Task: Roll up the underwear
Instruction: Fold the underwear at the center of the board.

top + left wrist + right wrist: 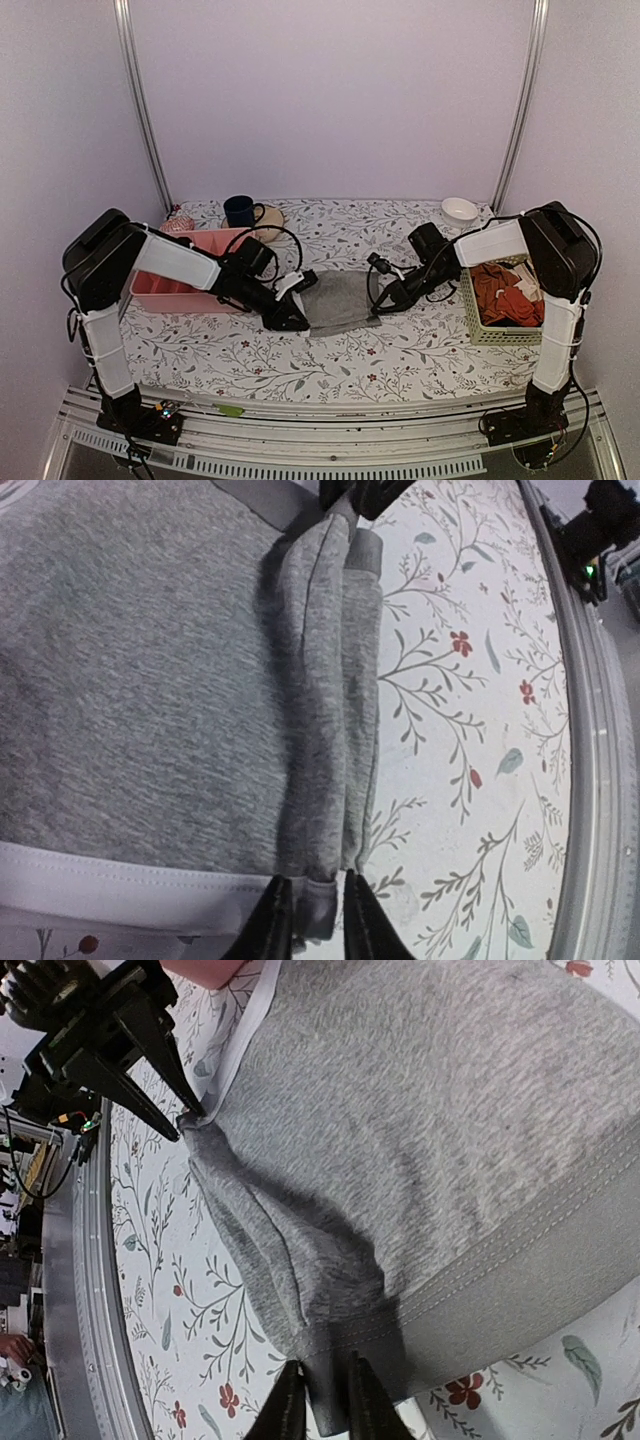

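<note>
The underwear (340, 300) lies in the middle of the bench (250, 365), flat for the most part. Its near edge, at 6 o'clock, is turned over into a thick fold. In the top view the cloth is small, and the fold is hard to see there.

The left claw (295, 318) is at about 8 o'clock of the garment. In the left wrist view the left claw (312, 905) is pressed on the end of this fold, where the pale hem meets it, with the hem between its two fingers. The right claw (383, 303) is at about 3 o'clock of the garment. In its own view the right claw (322, 1385) pinches the other end of the fold, on the darker waistband. The underwear (430, 1140) runs out of the picture there at 3 o'clock. The left claw (150, 1050) shows at 10 o'clock in the same view, its tips touching the far corner of the fold.

No lettering can be read on the waistband. In the top view both pairs of fingertips are hidden under the claw bodies.

A pink bin (190, 275) at 9 o'clock is partly covered by the arm. A dark mug (240, 210) stands at 11 o'clock and a white bowl (460, 210) at 1 o'clock. A basket (478, 325) at 3 o'clock holds orange-red garments (500, 285).
</note>
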Tool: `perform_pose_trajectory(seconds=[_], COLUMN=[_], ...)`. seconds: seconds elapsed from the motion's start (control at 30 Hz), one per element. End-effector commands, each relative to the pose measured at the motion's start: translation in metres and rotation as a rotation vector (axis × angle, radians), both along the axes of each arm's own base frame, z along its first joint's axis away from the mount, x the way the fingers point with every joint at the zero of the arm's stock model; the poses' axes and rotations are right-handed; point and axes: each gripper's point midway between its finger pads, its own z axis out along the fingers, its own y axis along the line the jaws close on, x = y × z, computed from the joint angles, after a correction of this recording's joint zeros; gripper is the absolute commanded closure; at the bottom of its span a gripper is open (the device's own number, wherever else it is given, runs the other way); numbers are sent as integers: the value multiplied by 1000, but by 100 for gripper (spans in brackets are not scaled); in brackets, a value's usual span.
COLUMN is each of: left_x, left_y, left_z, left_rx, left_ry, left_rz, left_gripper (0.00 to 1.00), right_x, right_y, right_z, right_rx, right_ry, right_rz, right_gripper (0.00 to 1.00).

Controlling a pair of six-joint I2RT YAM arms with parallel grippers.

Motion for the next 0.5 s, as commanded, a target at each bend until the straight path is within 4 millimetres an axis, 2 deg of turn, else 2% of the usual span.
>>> perform_pose_trajectory(seconds=[0.0,0.17,0.23,0.33,0.47], left_x=[-18,-22,-24,-22,-4], left_y=[4,8,9,9,5], left_z=[6,18,24,33,42], left_rx=[8,1,-10,-14,-7], left_ry=[-13,-47,-55,-80,-137], left_rz=[-41,-33,-46,-48,8], left_gripper=[73,65,64,63,66], right_x=[-21,-26,-30,-35,-17], right_y=[2,-1,-1,-3,4], right_z=[19,32,38,35,42], right_rx=[26,26,38,27,29], right_ry=[4,-13,-9,15,0], right_rz=[44,41,44,42,-2], right_gripper=[74,63,62,63,68])
